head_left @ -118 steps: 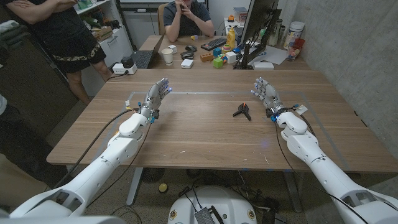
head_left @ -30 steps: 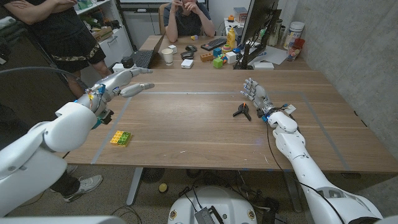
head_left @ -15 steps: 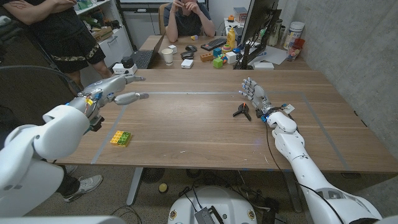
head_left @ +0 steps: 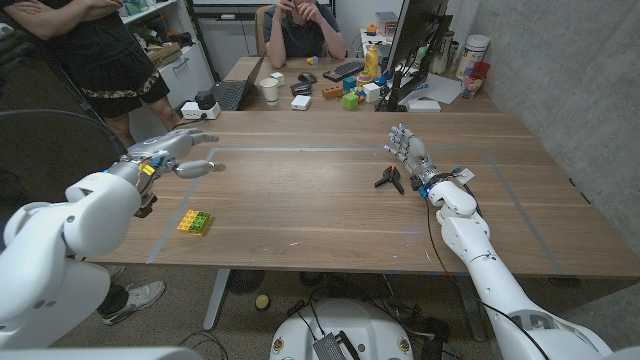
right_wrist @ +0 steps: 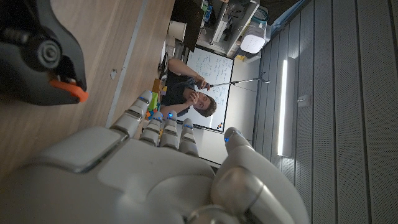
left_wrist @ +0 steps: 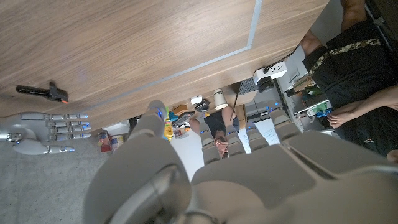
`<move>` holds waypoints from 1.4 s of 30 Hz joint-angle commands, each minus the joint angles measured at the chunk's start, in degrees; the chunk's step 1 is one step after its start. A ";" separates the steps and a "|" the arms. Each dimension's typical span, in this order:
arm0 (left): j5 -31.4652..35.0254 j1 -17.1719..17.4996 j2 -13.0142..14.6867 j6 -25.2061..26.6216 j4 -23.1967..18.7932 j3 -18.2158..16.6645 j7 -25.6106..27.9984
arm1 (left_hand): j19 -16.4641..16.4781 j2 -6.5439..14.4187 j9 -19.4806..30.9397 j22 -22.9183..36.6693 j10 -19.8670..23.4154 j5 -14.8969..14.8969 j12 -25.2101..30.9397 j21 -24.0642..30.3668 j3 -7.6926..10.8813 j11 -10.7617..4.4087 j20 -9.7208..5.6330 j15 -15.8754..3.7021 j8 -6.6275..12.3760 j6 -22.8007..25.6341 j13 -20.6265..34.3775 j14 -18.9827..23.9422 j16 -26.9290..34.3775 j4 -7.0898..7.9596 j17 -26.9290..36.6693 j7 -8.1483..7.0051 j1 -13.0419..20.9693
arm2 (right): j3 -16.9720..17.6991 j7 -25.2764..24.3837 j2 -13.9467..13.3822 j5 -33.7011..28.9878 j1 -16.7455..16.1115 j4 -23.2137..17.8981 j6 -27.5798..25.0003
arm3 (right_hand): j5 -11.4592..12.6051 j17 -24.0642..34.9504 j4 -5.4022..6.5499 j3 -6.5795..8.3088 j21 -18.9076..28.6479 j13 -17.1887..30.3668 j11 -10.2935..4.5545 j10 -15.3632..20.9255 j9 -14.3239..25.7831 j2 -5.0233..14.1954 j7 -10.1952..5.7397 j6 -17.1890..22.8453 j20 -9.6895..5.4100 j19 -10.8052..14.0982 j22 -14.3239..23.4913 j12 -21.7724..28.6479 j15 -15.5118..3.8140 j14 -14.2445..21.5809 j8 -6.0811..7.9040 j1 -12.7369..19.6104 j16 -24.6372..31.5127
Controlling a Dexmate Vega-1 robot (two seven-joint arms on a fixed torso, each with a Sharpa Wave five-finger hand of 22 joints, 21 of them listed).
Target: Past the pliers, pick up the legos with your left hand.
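The legos (head_left: 194, 221), a small yellow and green block cluster, lie on the wooden table (head_left: 300, 215) near its left front. My left hand (head_left: 175, 150) hovers beyond them by the table's left edge, fingers spread, holding nothing. The pliers (head_left: 389, 179), black with orange tips, lie right of centre. My right hand (head_left: 408, 152) stands just beside them, fingers apart and empty. The left wrist view looks over my left hand (left_wrist: 205, 180) at the pliers (left_wrist: 40, 91) and the right hand (left_wrist: 46, 124). In the right wrist view the pliers (right_wrist: 37, 56) sit close by at the upper left.
Pale tape lines (head_left: 330, 150) mark a rectangle on the table. Behind it a second desk (head_left: 330, 85) carries a cup, a keyboard, coloured blocks and a monitor (head_left: 415, 40). A person sits there and another stands at the far left.
My left hand has swung left and slightly nearer, out towards the table's left edge. The right hand has shifted slightly left; the pliers and legos have stayed put.
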 commanded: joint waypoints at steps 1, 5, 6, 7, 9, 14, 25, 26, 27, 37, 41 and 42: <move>9.47 -2.27 -0.94 2.57 2.17 3.52 -7.17 | -0.32 -0.13 0.09 0.26 -0.55 0.40 -0.25 -0.24 0.07 -0.20 0.29 0.09 0.50 0.25 0.32 -0.77 0.05 -0.19 0.15 -0.31 1.03 | -0.56 -1.41 -0.32 -0.22 -0.81 -1.62 -0.24 | 0.21 0.16 -0.01 -0.29 0.21 0.20 0.04 0.17 0.11 -0.26 -0.07 0.28 0.16 0.13 0.23 0.26 0.57 0.08 0.31 -0.53 0.49; 13.26 -2.79 -1.32 3.11 2.62 5.16 -8.81 | 0.03 -0.30 0.10 0.28 -1.30 0.49 -0.34 -0.31 0.07 -0.23 0.24 0.44 0.63 0.49 0.32 -1.44 -0.01 -0.20 0.14 -0.34 1.93 | -0.60 -1.33 -0.52 -0.07 -0.89 -1.76 -0.16 | 0.24 0.16 0.05 -0.39 0.21 0.20 0.04 0.25 0.11 -0.33 -0.09 0.31 0.15 0.15 0.23 0.28 0.60 0.13 0.32 -0.66 0.51; 13.84 -2.95 -1.54 3.09 2.72 5.41 -9.14 | 0.10 -0.33 0.10 0.28 -1.43 0.51 -0.36 -0.31 0.06 -0.25 0.23 0.46 0.64 0.51 0.32 -1.55 -0.02 -0.20 0.14 -0.35 2.06 | -0.61 -1.29 -0.55 -0.02 -0.90 -1.80 -0.14 | 0.25 0.16 0.06 -0.41 0.22 0.20 0.04 0.25 0.11 -0.34 -0.04 0.29 0.16 0.16 0.23 0.28 0.59 0.14 0.32 -0.68 0.51; 14.11 -3.01 -1.80 2.83 2.80 5.48 -9.32 | 0.20 -0.36 0.10 0.28 -1.70 0.53 -0.42 -0.32 0.07 -0.38 0.22 0.51 0.66 0.55 0.32 -1.60 0.01 -0.20 0.14 -0.35 2.26 | -0.62 -1.29 -0.57 0.01 -0.91 -1.83 -0.09 | 0.26 0.16 0.07 -0.43 0.22 0.20 0.06 0.28 0.11 -0.36 -0.04 0.30 0.14 0.18 0.23 0.29 0.59 0.12 0.32 -0.71 0.50; 14.95 -3.21 -2.33 2.46 2.97 5.77 -9.48 | 0.35 -0.39 0.11 0.28 -1.86 0.56 -0.40 -0.33 0.07 -0.21 0.21 0.61 0.72 0.67 0.32 -1.75 0.02 -0.20 0.13 -0.34 2.59 | -0.70 -1.23 -0.69 0.00 -0.93 -1.95 -0.09 | 0.28 0.16 0.10 -0.48 0.22 0.20 0.08 0.29 0.11 -0.40 -0.05 0.30 0.19 0.17 0.23 0.29 0.58 0.11 0.32 -0.77 0.49; 16.77 -4.18 -3.44 1.78 3.89 6.78 -10.51 | 0.58 -0.47 0.11 0.28 -2.01 0.61 -0.33 -0.37 0.07 -0.29 0.22 0.56 0.79 0.86 0.32 -1.95 0.06 -0.19 0.13 -0.34 3.16 | -0.82 -1.25 -0.89 0.02 -1.14 -2.33 -0.18 | 0.32 0.15 0.14 -0.61 0.23 0.19 -0.06 0.32 0.11 -0.52 -0.15 0.27 0.21 0.22 0.23 0.29 0.62 0.12 0.31 -0.91 0.49; 19.79 -5.44 -5.20 0.94 5.65 7.90 -12.51 | 1.21 -0.62 0.13 0.29 -2.92 0.73 -0.33 -0.48 0.03 -0.33 0.22 0.69 0.82 0.99 0.31 -2.56 0.11 -0.14 0.11 -0.39 4.69 | -1.02 -1.73 -1.27 -0.14 -1.28 -3.12 -0.11 | 0.40 0.12 0.19 -0.80 0.20 0.19 0.00 0.37 0.10 -0.73 -0.11 0.30 0.32 0.16 0.22 0.30 0.65 0.11 0.32 -1.11 0.47; 20.68 -5.58 -5.35 1.19 5.73 8.21 -12.92 | 1.29 -0.67 0.13 0.29 -3.04 0.75 -0.33 -0.49 0.01 -0.31 0.21 0.82 0.82 0.99 0.31 -2.67 0.10 -0.14 0.11 -0.39 4.86 | -1.06 -1.72 -1.31 -0.14 -1.26 -3.12 -0.11 | 0.41 0.12 0.19 -0.81 0.20 0.19 0.00 0.36 0.10 -0.74 -0.10 0.31 0.35 0.15 0.22 0.29 0.72 0.10 0.32 -1.12 0.47; 20.91 -5.57 -5.49 1.08 5.76 8.16 -13.26 | 1.40 -0.73 0.13 0.29 -3.14 0.77 -0.33 -0.49 -0.01 -0.15 0.21 0.87 0.81 0.98 0.31 -2.77 0.10 -0.14 0.10 -0.39 5.06 | -1.08 -1.78 -1.31 -0.15 -1.27 -3.17 -0.16 | 0.41 0.11 0.20 -0.83 0.20 0.19 0.01 0.37 0.10 -0.75 -0.11 0.31 0.36 0.16 0.22 0.29 0.75 0.11 0.32 -1.14 0.47; 27.51 -5.85 -7.49 1.26 6.82 9.46 -17.24 | 1.90 -1.29 0.14 0.28 -4.50 0.90 -0.46 -0.68 -0.33 -0.02 0.30 1.26 0.60 0.43 0.30 -3.59 0.09 -0.09 0.10 -0.42 6.46 | -1.37 -2.00 -1.53 -0.21 -1.38 -3.81 -0.53 | 0.50 0.09 0.24 -0.97 0.21 0.19 0.04 0.39 0.10 -0.86 -0.13 0.34 0.39 0.20 0.22 0.28 0.72 0.15 0.33 -1.29 0.47; 30.79 -6.19 -8.62 0.90 7.98 10.34 -17.89 | 2.01 -1.49 0.15 0.28 -4.81 0.95 -0.41 -0.78 -0.47 -0.22 0.31 1.29 0.56 0.27 0.30 -3.88 0.09 -0.05 0.10 -0.42 6.99 | -1.44 -2.26 -1.58 -0.29 -1.51 -4.19 -0.71 | 0.52 0.08 0.24 -0.99 0.20 0.19 0.10 0.44 0.10 -0.88 -0.15 0.36 0.39 0.19 0.22 0.30 0.70 0.17 0.33 -1.31 0.47; 31.29 -6.29 -8.87 0.66 8.36 10.46 -17.77 | 2.03 -1.52 0.15 0.28 -4.87 0.96 -0.41 -0.80 -0.49 -0.18 0.31 1.31 0.56 0.25 0.30 -3.94 0.08 -0.05 0.10 -0.42 7.07 | -1.47 -2.28 -1.59 -0.27 -1.55 -4.29 -0.81 | 0.54 0.07 0.24 -1.00 0.21 0.19 0.05 0.49 0.10 -0.89 -0.09 0.36 0.38 0.19 0.22 0.32 0.68 0.16 0.33 -1.32 0.47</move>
